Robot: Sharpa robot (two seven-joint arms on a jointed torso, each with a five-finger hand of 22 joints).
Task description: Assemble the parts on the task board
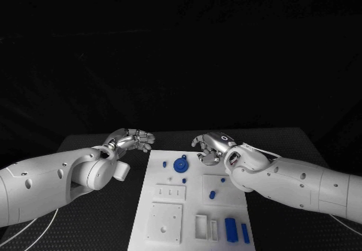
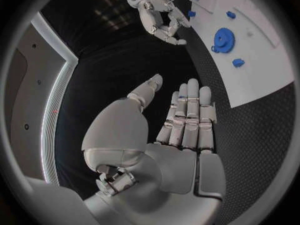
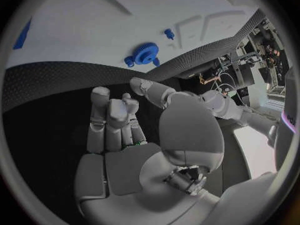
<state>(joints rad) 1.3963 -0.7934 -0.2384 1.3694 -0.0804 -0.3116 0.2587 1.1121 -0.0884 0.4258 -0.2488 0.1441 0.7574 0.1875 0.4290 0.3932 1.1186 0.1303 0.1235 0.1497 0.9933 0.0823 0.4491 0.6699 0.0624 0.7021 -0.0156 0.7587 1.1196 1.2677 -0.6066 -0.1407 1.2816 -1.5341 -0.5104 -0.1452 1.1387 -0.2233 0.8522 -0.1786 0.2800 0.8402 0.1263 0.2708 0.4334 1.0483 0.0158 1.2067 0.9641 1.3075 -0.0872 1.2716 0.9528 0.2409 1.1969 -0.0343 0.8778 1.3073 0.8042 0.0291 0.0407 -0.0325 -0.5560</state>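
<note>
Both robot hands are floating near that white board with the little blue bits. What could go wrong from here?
The blue gear stands close between the left hand and right hand; reaching together, they might collide. The parts are small against the fingers, so a grasp may slip. A stray nudge might shift the task board.

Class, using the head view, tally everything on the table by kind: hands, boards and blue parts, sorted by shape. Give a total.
Hands: 2, the left hand and the right hand
White task board: 1
Blue gear: 1
Small blue pieces: 4
Long blue bars: 2
Total: 10
</note>
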